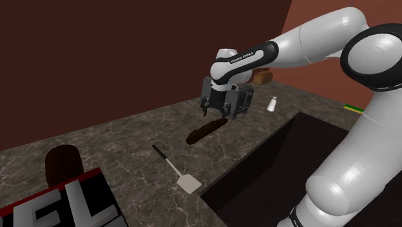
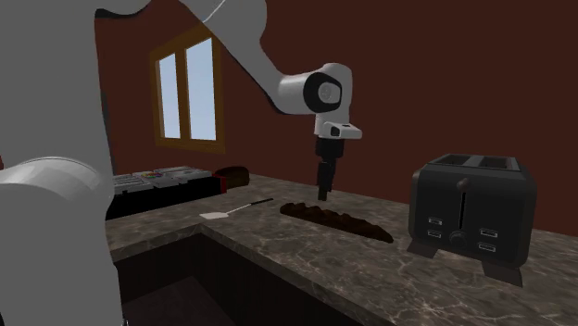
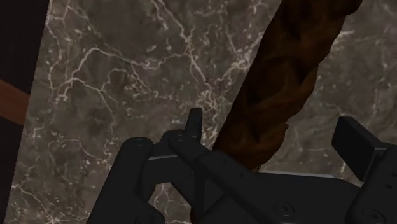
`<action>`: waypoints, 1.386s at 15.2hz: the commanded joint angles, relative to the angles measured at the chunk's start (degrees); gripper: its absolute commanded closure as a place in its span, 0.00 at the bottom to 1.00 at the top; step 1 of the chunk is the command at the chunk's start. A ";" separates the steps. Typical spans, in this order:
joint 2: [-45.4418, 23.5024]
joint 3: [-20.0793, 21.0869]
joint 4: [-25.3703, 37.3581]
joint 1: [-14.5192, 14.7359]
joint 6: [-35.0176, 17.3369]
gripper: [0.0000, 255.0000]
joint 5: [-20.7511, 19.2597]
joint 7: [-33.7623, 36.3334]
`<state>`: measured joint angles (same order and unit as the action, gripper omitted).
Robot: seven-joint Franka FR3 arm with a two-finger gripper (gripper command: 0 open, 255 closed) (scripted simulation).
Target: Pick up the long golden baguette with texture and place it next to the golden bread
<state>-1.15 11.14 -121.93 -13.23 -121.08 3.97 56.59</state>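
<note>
The gripper point(image 1: 218, 115) stands wide apart and holds nothing; its fingers point(image 3: 193, 125) sit one on each side of the dark brown, ridged baguette point(image 3: 289, 76), and contact cannot be told. The baguette lies flat on the marble bench point(image 1: 116, 138) directly under the gripper, with its long axis running squarely across the line between the fingers and stretching out well past the hand. The arm is bent high, its forearm sloping down to the wrist, and the hand points straight down at the bench

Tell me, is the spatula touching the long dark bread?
Apart. In the shoulder view, a strip of bare marbled counter lies between the spatula and the baguette.
</note>
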 commanded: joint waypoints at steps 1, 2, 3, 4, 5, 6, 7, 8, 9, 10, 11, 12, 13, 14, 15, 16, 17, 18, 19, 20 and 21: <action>-3.19 -0.59 0.92 -0.50 -1.78 0.00 -0.10 4.87; -5.12 -0.95 1.88 -0.73 -2.52 0.00 -0.19 7.13; -6.33 -1.23 2.49 -0.83 -2.98 0.00 -0.21 8.53; -6.68 -1.26 2.11 -0.74 -3.71 0.00 -0.25 8.56; -7.05 -1.26 1.75 -0.69 -4.44 0.00 -0.29 8.59; -7.43 -1.25 1.40 -0.65 -5.17 0.00 -0.33 8.63; -7.82 -1.24 1.06 -0.60 -5.89 0.00 -0.38 8.66; -8.22 -1.24 0.74 -0.56 -6.62 0.00 -0.43 8.70; -8.63 -1.23 0.43 -0.51 -7.34 0.00 -0.48 8.74; -9.05 -1.22 0.12 -0.47 -8.06 0.00 -0.54 8.79; -9.29 -1.22 -0.06 -0.44 -8.48 0.00 -0.57 8.81; -9.30 -1.22 -0.05 -0.44 -8.47 0.00 -0.57 8.81; -9.30 -1.22 -0.04 -0.44 -8.47 0.00 -0.57 8.81; -9.30 -1.22 -0.04 -0.44 -8.47 0.00 -0.57 8.81; -9.30 -1.22 -0.04 -0.44 -8.47 0.00 -0.57 8.81; -9.30 -1.22 -0.04 -0.44 -8.47 0.00 -0.57 8.81; -9.30 -1.22 -0.04 -0.44 -8.47 0.00 -0.57 8.81; -9.30 -1.22 -0.04 -0.44 -8.46 0.00 -0.57 8.81; -9.30 -1.22 -0.04 -0.44 -8.46 1.00 -0.57 8.81; -9.30 -1.22 -0.04 -0.44 -8.46 1.00 -0.57 8.81; -9.30 -1.22 -0.03 -0.44 -8.45 1.00 -0.57 8.82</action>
<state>-10.45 9.91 -121.96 -13.67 -129.55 3.40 65.41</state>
